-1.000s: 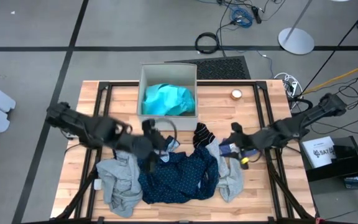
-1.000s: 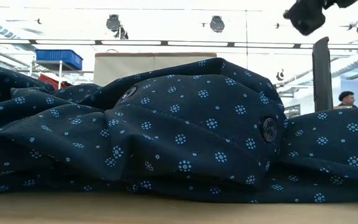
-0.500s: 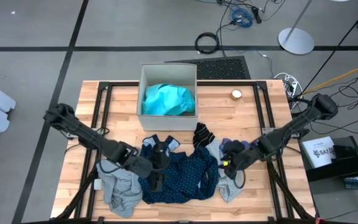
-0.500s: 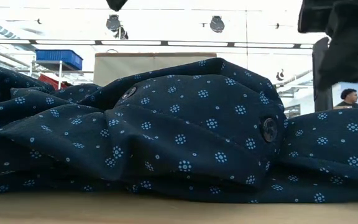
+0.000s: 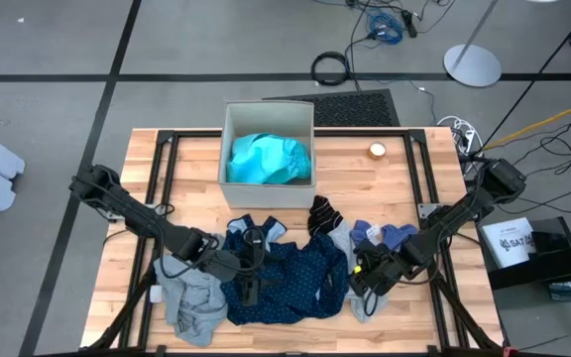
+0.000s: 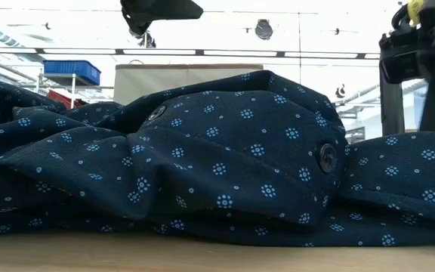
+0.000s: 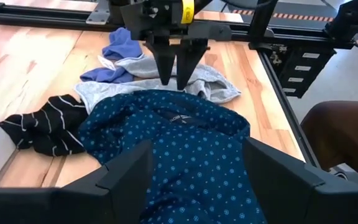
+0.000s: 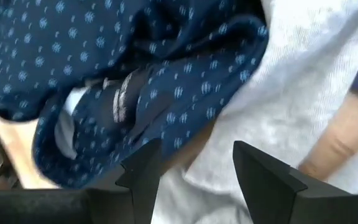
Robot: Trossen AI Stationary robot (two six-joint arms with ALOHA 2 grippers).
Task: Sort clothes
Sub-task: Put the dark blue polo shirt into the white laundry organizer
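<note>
A navy dotted shirt (image 5: 290,283) lies crumpled at the table's near middle. One grey garment (image 5: 191,302) lies to its left, and another (image 5: 367,297) is partly under its right edge. Striped black socks (image 5: 322,213) and small blue pieces (image 5: 385,235) lie just beyond it. A turquoise garment (image 5: 269,159) sits in the beige box (image 5: 228,129). My left gripper (image 5: 249,288) hangs open over the shirt's left part (image 7: 185,143). My right gripper (image 5: 362,273) points down, open, over the shirt's right edge (image 8: 229,68) and the grey garment (image 8: 303,93). My right gripper comes from above with its fingertips (image 7: 166,78) low at the place where the navy shirt's edge meets the grey garment (image 7: 210,84). Whether they touch the cloth I cannot tell.
A small round object (image 5: 377,150) lies on the wood at the far right. Black frame rails (image 5: 167,169) run along both table sides. Bare wood shows between the box and the clothes.
Both grippers have come down and moved toward the table's near edge. The left one now hangs well above the navy shirt. The right one has rolled about its own axis and tipped downward at the shirt's right edge, leaving the blue pieces uncovered. The clothes have not moved.
</note>
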